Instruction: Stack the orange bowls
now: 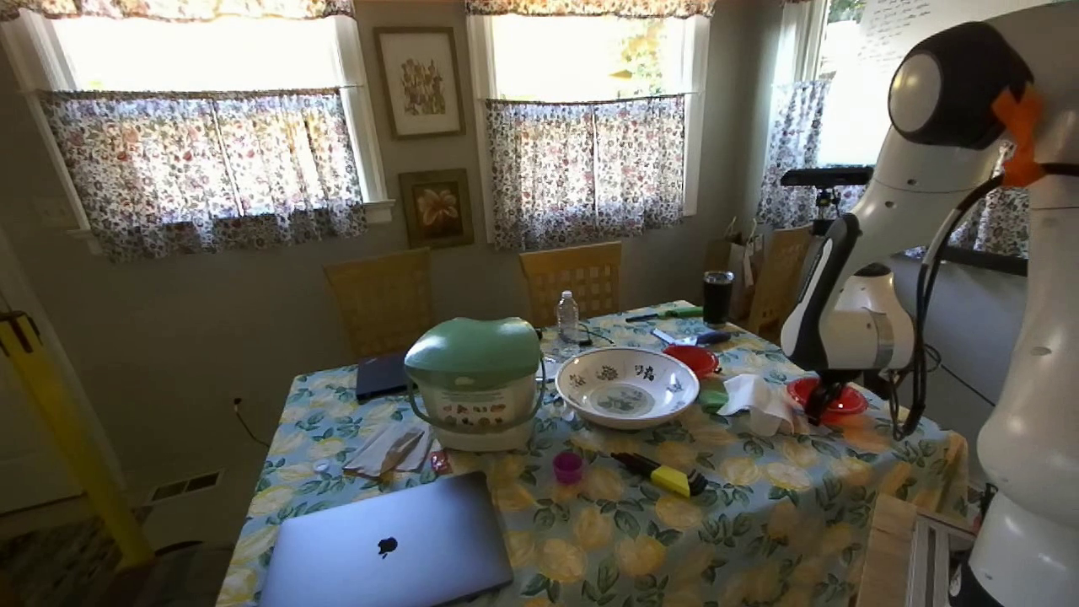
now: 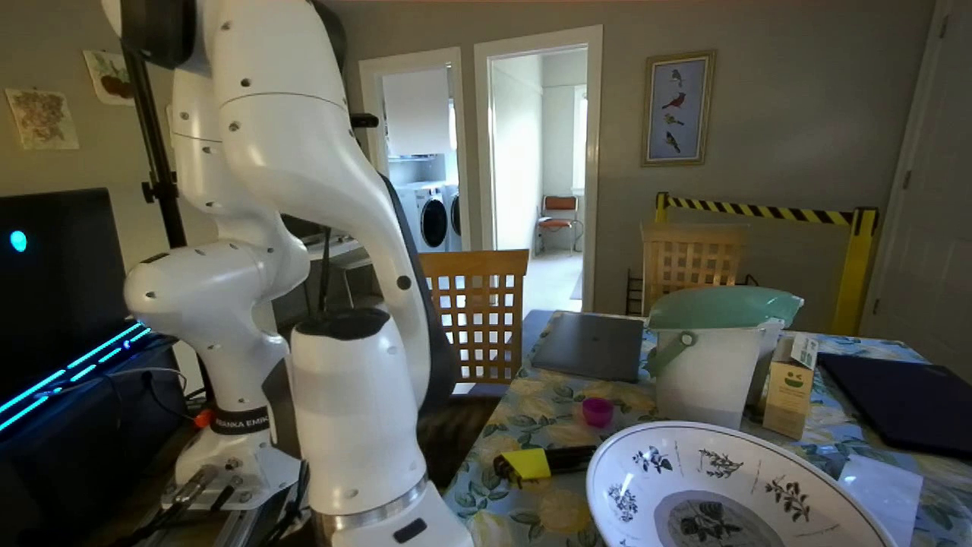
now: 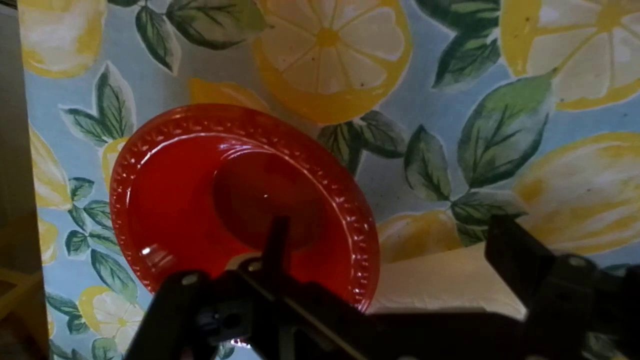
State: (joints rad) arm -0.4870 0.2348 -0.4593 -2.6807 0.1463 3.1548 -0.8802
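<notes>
One red-orange bowl (image 1: 850, 402) sits on the flowered tablecloth beneath my gripper (image 1: 822, 406), near the robot side. It fills the left middle of the wrist view (image 3: 175, 200). In the wrist view my gripper (image 3: 392, 231) is open, with nothing in it. One finger is over the inside of this bowl and the other is outside it, so the rim runs between them. The other orange bowl (image 1: 693, 359) lies farther off, behind the right edge of the white dish and partly hidden by it. Neither bowl shows in the other exterior view.
The large white patterned dish (image 1: 628, 388) stands mid-table. A white cloth (image 1: 757, 403) lies between the bowls, with a green item (image 1: 713, 396) beside it. A green-lidded container (image 1: 476, 384), a dark tumbler (image 1: 717, 297), a bottle (image 1: 567, 319) and a yellow-black tool (image 1: 666, 476) stand or lie around.
</notes>
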